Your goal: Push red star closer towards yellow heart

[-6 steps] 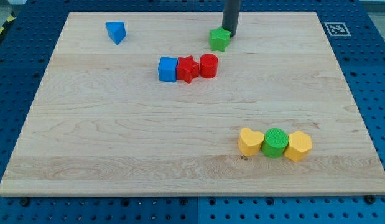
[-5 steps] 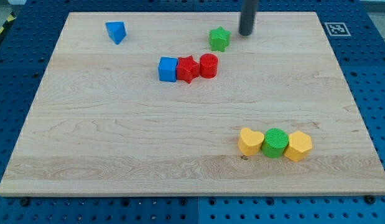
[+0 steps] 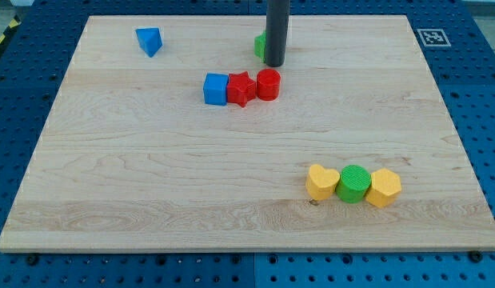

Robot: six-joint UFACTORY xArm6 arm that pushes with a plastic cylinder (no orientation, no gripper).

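Observation:
The red star (image 3: pixel 241 88) lies in the upper middle of the board, between a blue cube (image 3: pixel 216 88) on its left and a red cylinder (image 3: pixel 268 84) on its right, all three touching in a row. The yellow heart (image 3: pixel 321 182) lies at the lower right, touching a green cylinder (image 3: pixel 353 183). My tip (image 3: pixel 274 62) stands just above the red cylinder and a little up and right of the red star. The rod hides most of the green star (image 3: pixel 260 46), which shows only as a sliver at the rod's left.
A yellow hexagon (image 3: pixel 383 188) touches the green cylinder's right side. A blue triangular block (image 3: pixel 149 40) sits at the upper left. A black and white marker (image 3: pixel 433 37) is at the board's upper right corner.
My tip moved left from the upper right of the green star to stand in front of it, above the red cylinder. The green star has shifted slightly left. The other blocks have not moved.

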